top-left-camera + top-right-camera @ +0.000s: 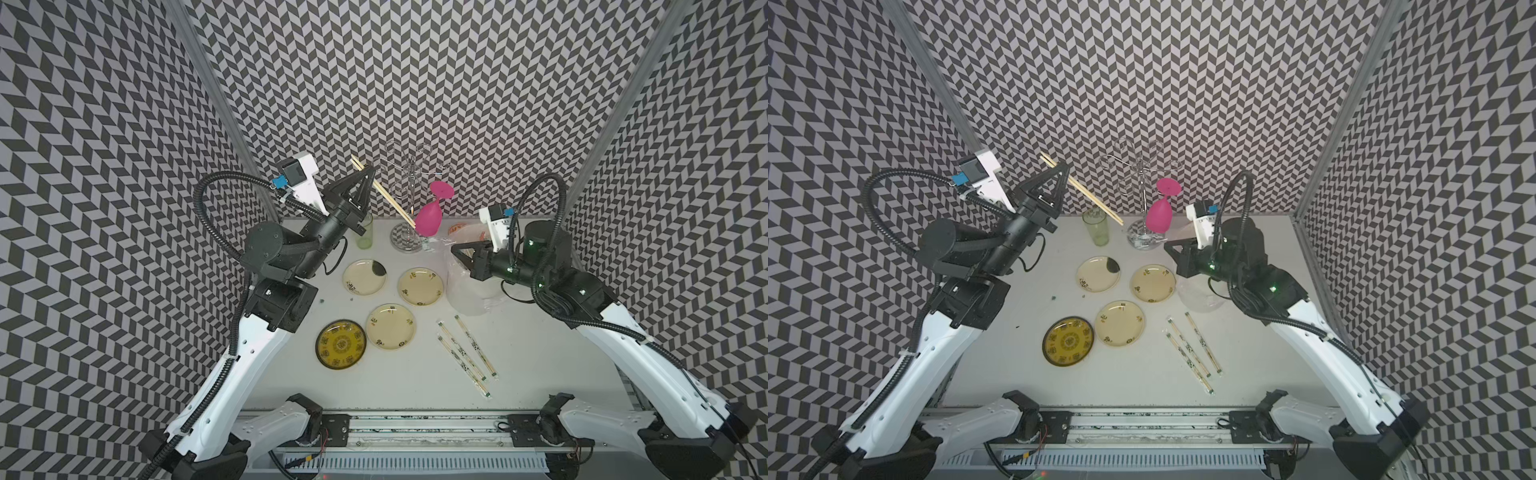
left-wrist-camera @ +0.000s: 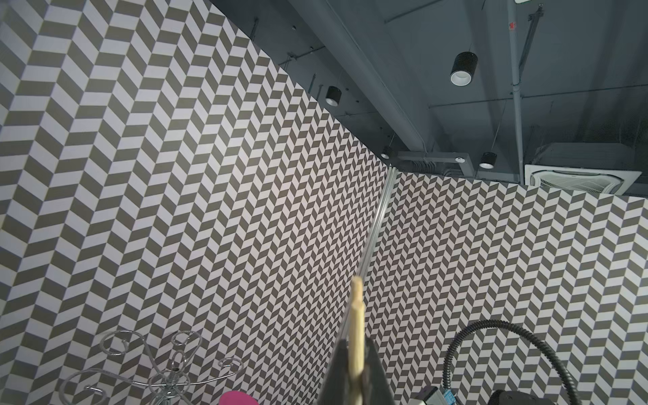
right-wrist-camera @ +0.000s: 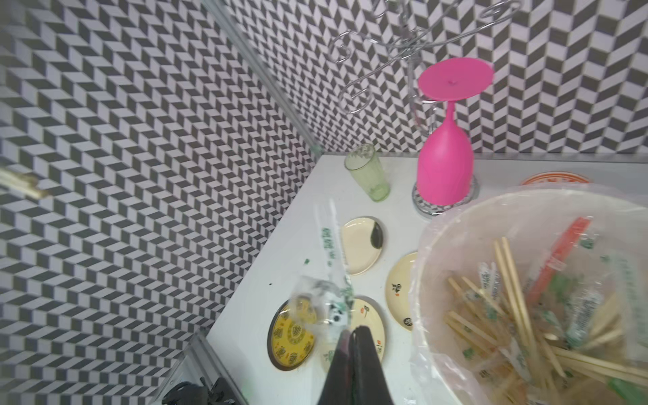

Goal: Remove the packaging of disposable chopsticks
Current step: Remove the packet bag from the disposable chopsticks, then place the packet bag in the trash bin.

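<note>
Left end effector (image 1: 368, 169) clamped the bare chopsticks (image 1: 388, 197), right end effector (image 3: 353, 331) pinched the empty sleeve (image 3: 328, 242); I figured it might cling and miss the bucket (image 3: 466, 242).

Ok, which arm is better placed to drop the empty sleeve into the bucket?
Right. The right fingers are shut on the sleeve, beside the lined bucket; the left fingers hold bare chopsticks up near the back wall.
</note>
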Robot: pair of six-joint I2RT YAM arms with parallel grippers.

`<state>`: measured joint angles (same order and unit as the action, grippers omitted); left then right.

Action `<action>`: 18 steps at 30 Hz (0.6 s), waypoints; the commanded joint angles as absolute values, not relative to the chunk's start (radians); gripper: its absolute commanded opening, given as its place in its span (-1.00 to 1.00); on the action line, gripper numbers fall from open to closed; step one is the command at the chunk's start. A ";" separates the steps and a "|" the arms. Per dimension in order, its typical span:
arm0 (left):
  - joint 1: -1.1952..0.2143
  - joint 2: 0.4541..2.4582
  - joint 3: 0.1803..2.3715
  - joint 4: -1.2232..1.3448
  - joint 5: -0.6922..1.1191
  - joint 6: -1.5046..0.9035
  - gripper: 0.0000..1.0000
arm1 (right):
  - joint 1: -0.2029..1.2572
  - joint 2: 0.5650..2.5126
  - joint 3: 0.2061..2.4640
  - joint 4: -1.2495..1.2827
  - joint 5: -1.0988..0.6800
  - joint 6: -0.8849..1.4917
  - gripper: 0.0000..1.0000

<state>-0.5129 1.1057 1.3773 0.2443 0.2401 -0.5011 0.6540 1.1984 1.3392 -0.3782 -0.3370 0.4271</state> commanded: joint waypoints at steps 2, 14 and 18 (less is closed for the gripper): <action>-0.491 1.083 1.422 0.238 0.210 -0.476 -1.00 | 0.609 1.151 1.319 -0.409 -0.334 0.403 -1.00; -0.471 1.025 1.397 0.200 0.163 -0.417 -1.00 | 0.420 1.140 1.454 -0.718 -0.241 0.262 -1.00; -0.469 0.990 1.344 0.185 0.145 -0.400 -1.00 | 0.379 1.198 1.566 -0.881 -0.089 0.193 -1.00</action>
